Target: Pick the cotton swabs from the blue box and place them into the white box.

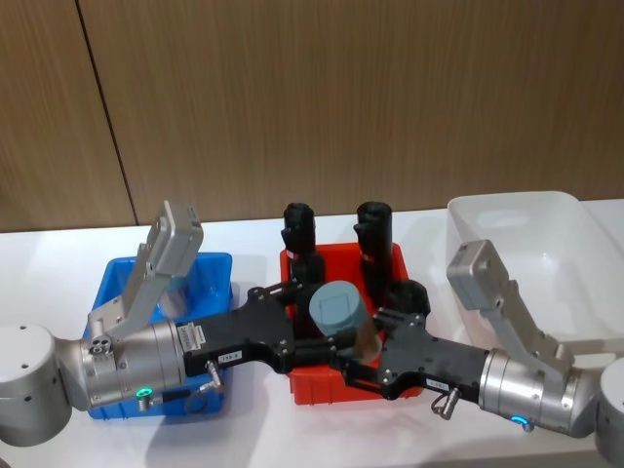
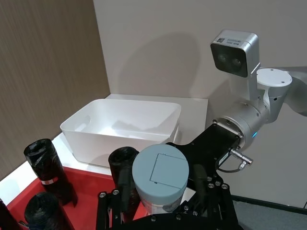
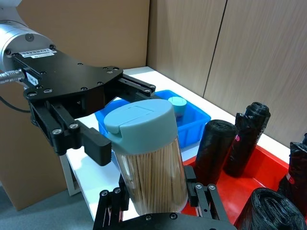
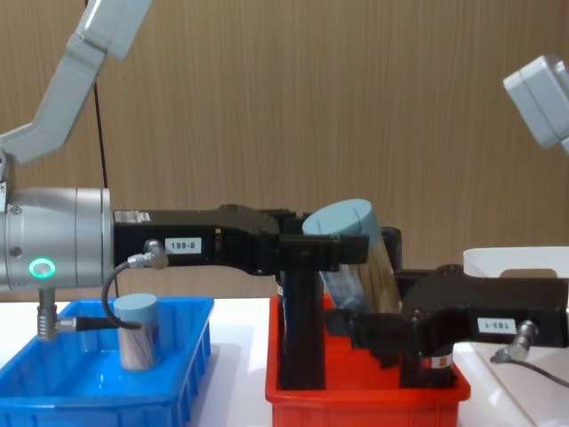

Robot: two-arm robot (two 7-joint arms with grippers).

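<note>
1. The white box (image 2: 115, 141) sits at the robot's far right. It holds nothing as far as its inside shows, so any spot on its floor should do for a drop.
2. The red bin (image 4: 356, 400) lies between the two boxes and holds upright black rolls (image 1: 373, 229), which are no part of the job.
3. The blue box (image 4: 107, 400) is on the left, with a second tub (image 4: 136, 331) standing upright in it, waiting its turn.
4. The left gripper (image 1: 317, 314) reaches in over the red bin, opening at the raised tub's lid (image 3: 139, 120).
5. The right gripper (image 1: 373, 343) meets it from the other side and clasps the same tub low, at its base.
6. The cotton swab tub (image 3: 148, 163) hangs tilted in the air above the red bin, packed with pale sticks.
   - It looks light and rigid.
   - Its clear wall is smooth and probably slippery.
   - The flip lid could pop open if squeezed.
   - The straight wall below the lid is the best place to hold it, with firm but modest pressure.
</note>
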